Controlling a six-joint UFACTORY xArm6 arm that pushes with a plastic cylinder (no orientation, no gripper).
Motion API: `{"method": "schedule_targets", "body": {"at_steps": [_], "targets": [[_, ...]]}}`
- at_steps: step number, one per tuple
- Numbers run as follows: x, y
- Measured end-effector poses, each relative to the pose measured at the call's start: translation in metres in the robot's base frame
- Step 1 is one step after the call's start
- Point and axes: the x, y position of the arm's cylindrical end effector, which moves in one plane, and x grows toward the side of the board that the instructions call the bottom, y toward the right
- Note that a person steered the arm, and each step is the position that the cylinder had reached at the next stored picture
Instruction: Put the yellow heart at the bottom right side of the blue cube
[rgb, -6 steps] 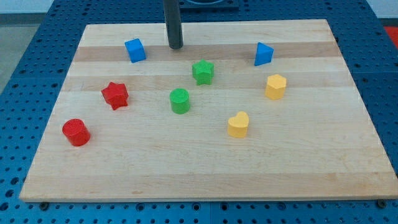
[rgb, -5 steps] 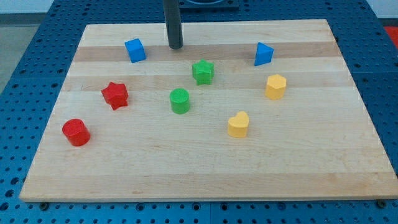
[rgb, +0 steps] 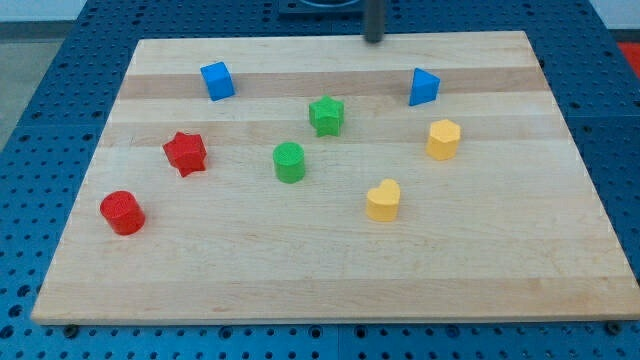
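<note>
The yellow heart (rgb: 382, 200) lies on the wooden board right of centre, toward the view's bottom. The blue cube (rgb: 217, 80) sits near the board's top left. My tip (rgb: 374, 40) is at the board's top edge, right of centre, far above the yellow heart and well to the right of the blue cube. It touches no block.
A blue triangular block (rgb: 423, 87) and a yellow hexagonal block (rgb: 443, 139) sit at the right. A green star (rgb: 326, 115) and a green cylinder (rgb: 289, 161) sit mid-board. A red star (rgb: 185, 153) and a red cylinder (rgb: 122, 212) sit at the left.
My tip has moved to the right and up, from just right of the blue cube to the board's top edge. No block has moved.
</note>
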Motion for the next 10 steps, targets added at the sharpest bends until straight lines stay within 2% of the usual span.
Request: {"method": "schedule_targets", "body": {"at_steps": [1, 2, 3, 4, 5, 6, 8, 9, 10], "targets": [[0.014, 0.099], [0.061, 0.178], [0.170, 0.228], [0.247, 0.232], [0.299, 0.225], [0.337, 0.178], [0.338, 0.018], [0.306, -0.065], [0.246, -0.122]]}}
